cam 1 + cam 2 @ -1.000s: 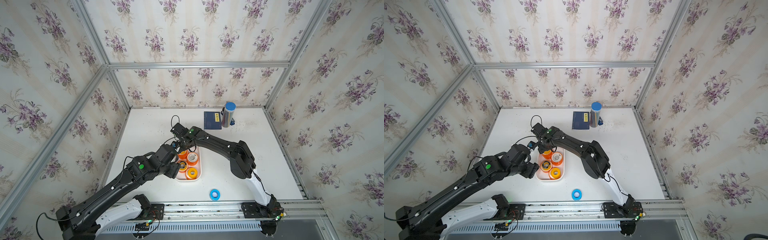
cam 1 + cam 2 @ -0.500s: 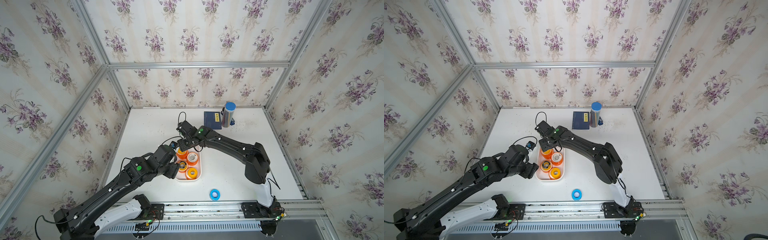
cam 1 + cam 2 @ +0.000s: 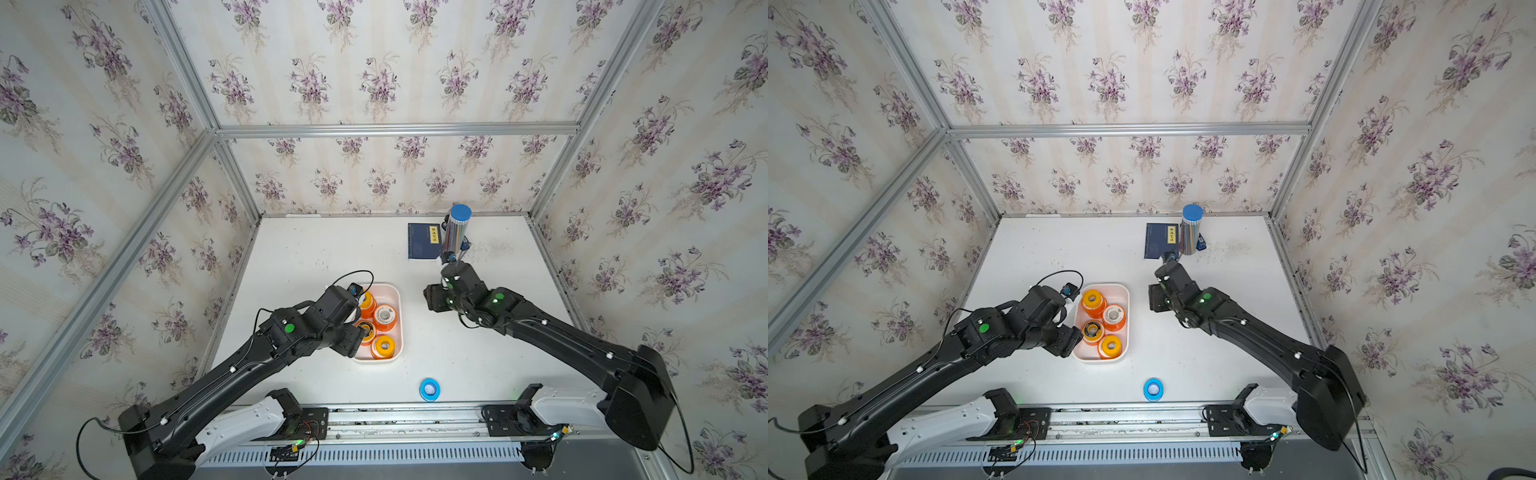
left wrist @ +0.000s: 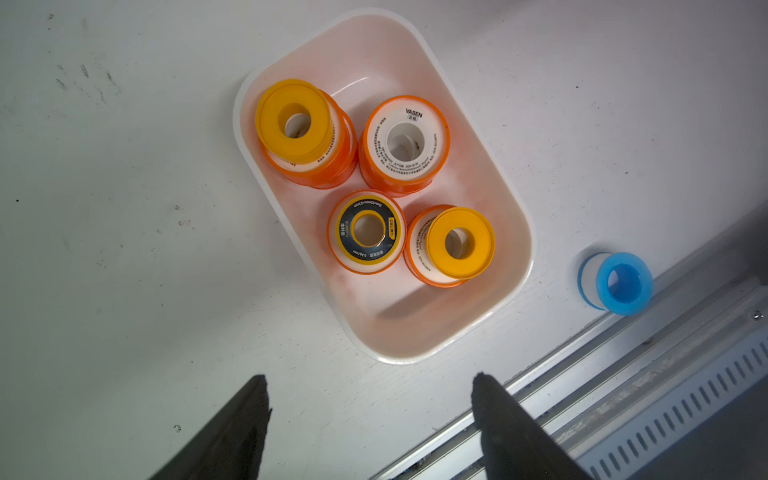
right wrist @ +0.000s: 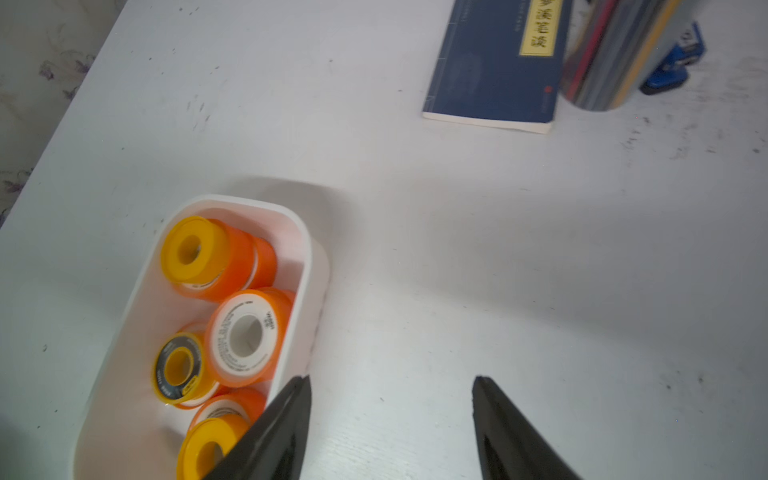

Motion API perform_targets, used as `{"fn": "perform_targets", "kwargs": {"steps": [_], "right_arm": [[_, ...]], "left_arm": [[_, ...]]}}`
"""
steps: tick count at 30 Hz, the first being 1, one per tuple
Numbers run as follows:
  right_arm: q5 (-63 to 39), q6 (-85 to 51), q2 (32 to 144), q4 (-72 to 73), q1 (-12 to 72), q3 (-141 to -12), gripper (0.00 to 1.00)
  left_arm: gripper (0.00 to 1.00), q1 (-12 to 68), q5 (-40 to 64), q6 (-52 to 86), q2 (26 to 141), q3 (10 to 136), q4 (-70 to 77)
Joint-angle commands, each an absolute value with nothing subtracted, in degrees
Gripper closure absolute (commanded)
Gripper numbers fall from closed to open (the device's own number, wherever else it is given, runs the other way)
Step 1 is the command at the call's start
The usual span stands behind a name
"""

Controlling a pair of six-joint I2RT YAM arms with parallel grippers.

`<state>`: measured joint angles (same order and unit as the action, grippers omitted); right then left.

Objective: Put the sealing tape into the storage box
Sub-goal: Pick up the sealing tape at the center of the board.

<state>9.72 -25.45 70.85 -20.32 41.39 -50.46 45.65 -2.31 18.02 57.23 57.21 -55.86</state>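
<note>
The storage box [image 3: 397, 296], a white tray, holds several sealing tape spools standing in stacks: orange ones, a white-faced one [image 4: 405, 141], two yellow-topped ones [image 4: 295, 120] and a black-labelled one [image 4: 368, 228]. A blue spool [image 3: 429, 389] lies alone on the table near the front rail, also in the left wrist view [image 4: 619, 282]. My left gripper [image 4: 369, 380] hovers open and empty at the box's near-left corner. My right gripper [image 5: 391, 380] is open and empty over bare table just right of the box [image 5: 309, 249]; in a top view it [image 3: 1156, 297] hangs beside the tray [image 3: 1126, 293].
A dark blue booklet [image 3: 423, 241] lies at the back, with a tall silvery cylinder [image 3: 456, 230] with a blue cap beside it and a small blue object [image 5: 673, 62] behind that. A metal rail [image 3: 415, 415] runs along the front edge. Papered walls close in three sides.
My right gripper has swung from over the far end of the box out to the right, over bare table. The left arm has barely moved.
</note>
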Motion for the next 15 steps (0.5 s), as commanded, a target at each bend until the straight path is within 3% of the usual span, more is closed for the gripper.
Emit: {"fn": "perform_targets", "kwargs": {"steps": [1,6,15], "right_arm": [[9.29,-28.09,63.03,-13.46,36.6,-41.07,0.34],[10.42,-31.01,52.45,-11.34,28.41,-28.83,0.34],[13.88,-35.04,47.02,-7.69,27.69,-19.91,0.31]], "left_arm": [[0.25,45.55,1.2,16.35,58.86,58.16,-56.25],[0.26,45.69,6.41,14.91,61.64,58.94,-53.83],[0.27,57.5,4.86,18.83,74.25,64.3,-48.39]]}}
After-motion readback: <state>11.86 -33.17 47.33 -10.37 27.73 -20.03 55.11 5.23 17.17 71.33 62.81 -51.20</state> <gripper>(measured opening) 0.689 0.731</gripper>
